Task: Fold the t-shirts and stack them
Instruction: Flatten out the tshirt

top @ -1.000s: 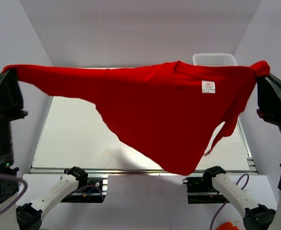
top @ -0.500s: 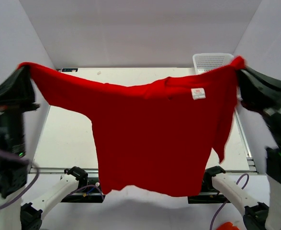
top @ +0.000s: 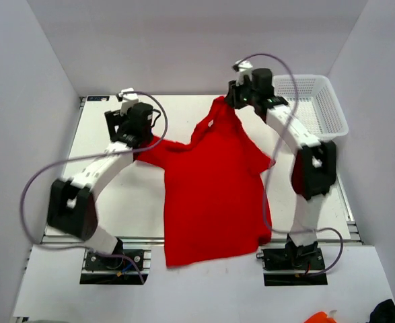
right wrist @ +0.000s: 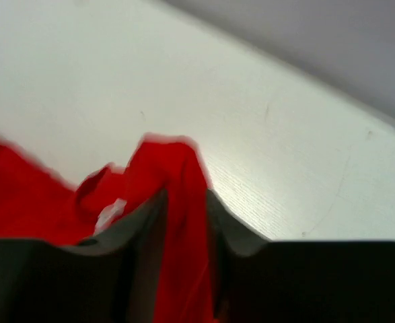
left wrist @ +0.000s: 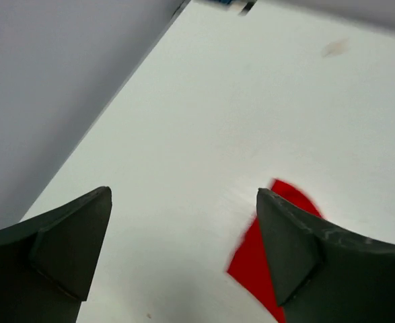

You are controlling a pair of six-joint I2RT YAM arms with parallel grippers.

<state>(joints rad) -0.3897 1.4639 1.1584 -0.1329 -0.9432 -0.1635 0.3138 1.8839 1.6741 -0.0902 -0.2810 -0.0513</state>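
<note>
The red t-shirt (top: 210, 195) is spread down the middle of the table (top: 110, 202), collar toward 12 o'clock, hem draped over the near edge at 6. The right gripper (right wrist: 184, 202) is opening to release a bunched fold by the collar, which appears peaked up. The left gripper (left wrist: 182, 202) is held wide open by the sleeve at 10 o'clock, with nothing gripped. The bunch is best drawn toward 12 and lowered flat, so the hem is brought aboard. The mesh basket (top: 321, 114) at 2 o'clock must be kept clear of, and the far sleeve is crossed by the right arm.
</note>
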